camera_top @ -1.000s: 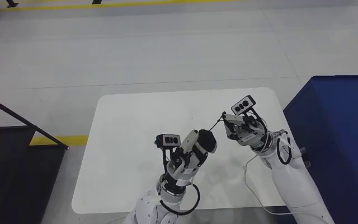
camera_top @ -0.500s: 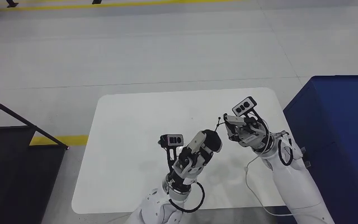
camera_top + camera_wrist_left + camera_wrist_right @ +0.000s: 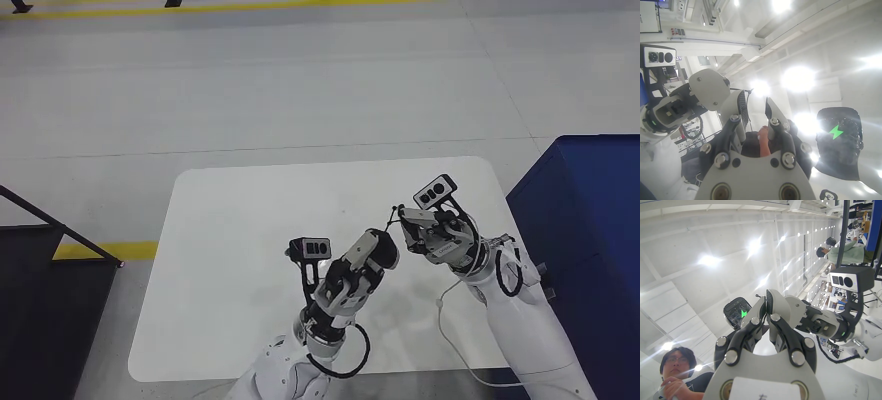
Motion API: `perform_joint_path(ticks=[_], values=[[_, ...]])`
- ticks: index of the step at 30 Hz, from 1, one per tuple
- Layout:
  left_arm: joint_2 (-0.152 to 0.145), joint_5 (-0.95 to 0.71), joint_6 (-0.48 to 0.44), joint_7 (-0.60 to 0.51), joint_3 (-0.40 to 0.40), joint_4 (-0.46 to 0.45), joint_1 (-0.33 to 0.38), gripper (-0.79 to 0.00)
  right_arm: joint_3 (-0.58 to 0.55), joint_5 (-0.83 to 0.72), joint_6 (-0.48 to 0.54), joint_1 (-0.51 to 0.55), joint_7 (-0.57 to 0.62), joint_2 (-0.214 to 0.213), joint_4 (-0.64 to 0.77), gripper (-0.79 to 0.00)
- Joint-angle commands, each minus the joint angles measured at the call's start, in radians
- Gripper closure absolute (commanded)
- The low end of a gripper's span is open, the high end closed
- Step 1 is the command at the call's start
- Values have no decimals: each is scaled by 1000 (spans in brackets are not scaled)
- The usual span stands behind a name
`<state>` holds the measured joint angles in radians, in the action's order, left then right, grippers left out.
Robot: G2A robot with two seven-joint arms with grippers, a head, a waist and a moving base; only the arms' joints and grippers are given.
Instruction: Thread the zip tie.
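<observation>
Table (image 3: 230,290): work hangs in the air above it, well inside every edge, so there is ample room outward but little between the near-touching grippers. Right gripper (image 3: 765,303) is pinched narrow on the zip tie (image 3: 748,103). Left gripper (image 3: 755,109) is spread, the strap passing unclamped between its fingers. Judged unfinished: no closed loop discernible.

A white bench (image 3: 230,260) with rounded corners stands on a pale grey floor (image 3: 300,80). A yellow line (image 3: 250,8) runs along the floor's far edge. A shorter yellow stripe (image 3: 100,250) lies left of the bench, next to a black platform (image 3: 40,320). A blue cabinet (image 3: 590,220) stands just beside the bench on the right. Overhead, the white ceiling (image 3: 677,237) carries beams and bright lamps (image 3: 797,79).
</observation>
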<state>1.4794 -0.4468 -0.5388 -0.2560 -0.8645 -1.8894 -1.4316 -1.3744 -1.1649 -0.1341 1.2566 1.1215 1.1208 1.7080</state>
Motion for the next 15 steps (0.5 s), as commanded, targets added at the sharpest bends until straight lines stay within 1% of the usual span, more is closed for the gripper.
perform_joint_path(ticks=[1, 2, 4, 5, 11, 15], values=[[1, 4, 5, 1, 2, 2, 0, -129, 0, 0, 0, 0, 0, 1, 0, 0], [1, 4, 8, 3, 2, 3, 1, -65, 0, 1, 0, 0, 0, 1, 0, 0], [2, 7, 12, 4, 2, 6, 2, -12, 0, -2, -1, 1, 0, 1, 0, 0], [2, 7, 13, 4, 2, 7, 2, 0, 0, -2, -1, 0, -1, 2, -1, 0], [3, 22, 31, 9, 2, 9, 1, 0, 0, -3, -3, -1, 1, 3, -2, 0], [1, 40, 62, 4, 1, 14, -2, 0, -3, -12, -3, -11, -3, 5, -5, 0]])
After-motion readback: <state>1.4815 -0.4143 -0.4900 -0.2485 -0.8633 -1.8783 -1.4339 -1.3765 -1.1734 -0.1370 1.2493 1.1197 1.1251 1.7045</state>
